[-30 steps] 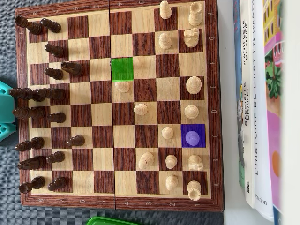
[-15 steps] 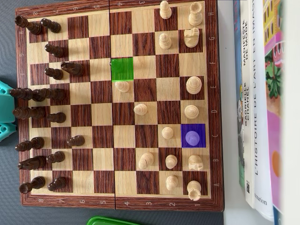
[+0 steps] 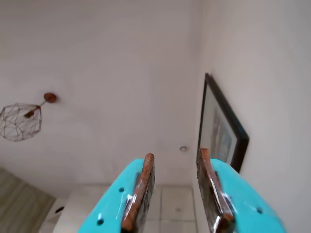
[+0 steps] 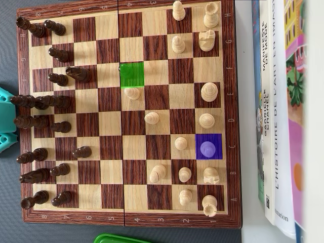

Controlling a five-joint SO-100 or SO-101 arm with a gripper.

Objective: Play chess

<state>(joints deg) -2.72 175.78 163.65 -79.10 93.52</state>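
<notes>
In the overhead view a wooden chessboard [image 4: 109, 50] fills the table. Dark pieces [image 4: 61, 79] stand along its left side, light pieces [image 4: 178, 44] on its right half. One square is tinted green [image 4: 132, 76] and is bare. Another is tinted purple [image 4: 214, 154], with a light piece [image 4: 207, 148] standing on it. In the wrist view my gripper [image 3: 176, 154] points up at a white wall and ceiling. It is open, with nothing between its brown pads [image 3: 144, 184]. Only a turquoise part of the arm [image 4: 5, 119] shows at the board's left edge.
Books [image 4: 281, 111] lie along the right side of the board. A green object [image 4: 119, 238] pokes in at the bottom edge. In the wrist view a framed picture [image 3: 221, 126] hangs on the wall and a wire lamp [image 3: 19, 121] is at the left.
</notes>
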